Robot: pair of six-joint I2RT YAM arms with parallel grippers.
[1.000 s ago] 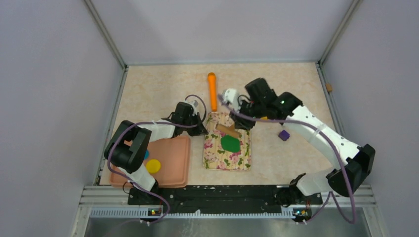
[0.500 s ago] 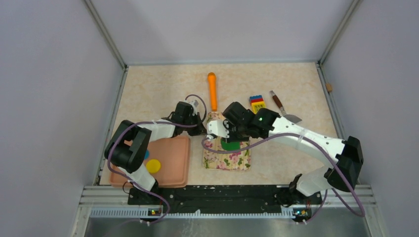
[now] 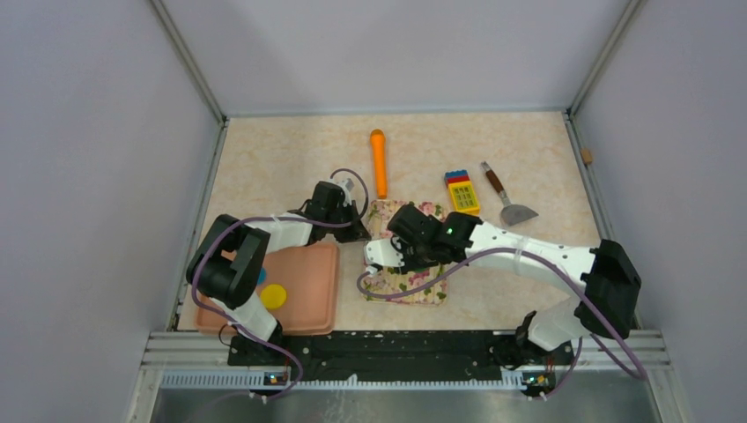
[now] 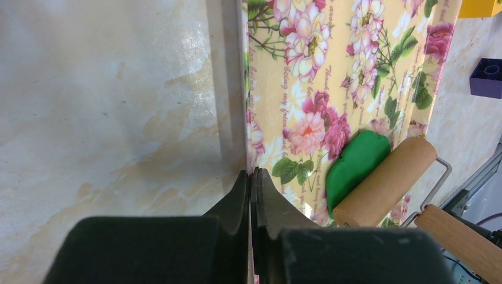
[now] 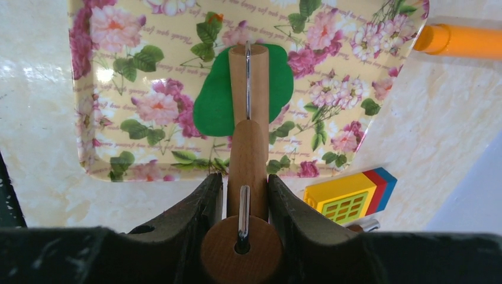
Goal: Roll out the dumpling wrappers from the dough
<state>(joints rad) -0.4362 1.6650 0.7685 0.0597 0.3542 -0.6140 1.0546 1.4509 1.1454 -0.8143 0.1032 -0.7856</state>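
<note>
The green dough [image 5: 214, 106] lies flattened on the floral mat [image 5: 118, 89]. My right gripper [image 5: 247, 177] is shut on the handle of a wooden rolling pin [image 5: 247, 145], whose roller rests across the dough. In the left wrist view the dough [image 4: 355, 158] shows beside the roller [image 4: 388, 180]. My left gripper [image 4: 253, 173] is shut on the mat's left edge [image 3: 368, 231]. From above, the right arm [image 3: 440, 236] hides the dough. Two dumpling wrappers, a yellow disc [image 3: 273, 295] and a blue one [image 3: 262, 275], lie on the pink tray [image 3: 308, 282].
An orange stick [image 3: 379, 163] lies beyond the mat. A yellow toy block [image 3: 462, 192] and a scraper [image 3: 509, 204] sit to the right of it. A purple block [image 4: 486, 77] lies off the mat's right side. Grey walls close the table in.
The right arm has swung in from the far right and drawn the rolling pin toward the near side over the dough, uncovering the toy block and scraper. The left arm has stayed put.
</note>
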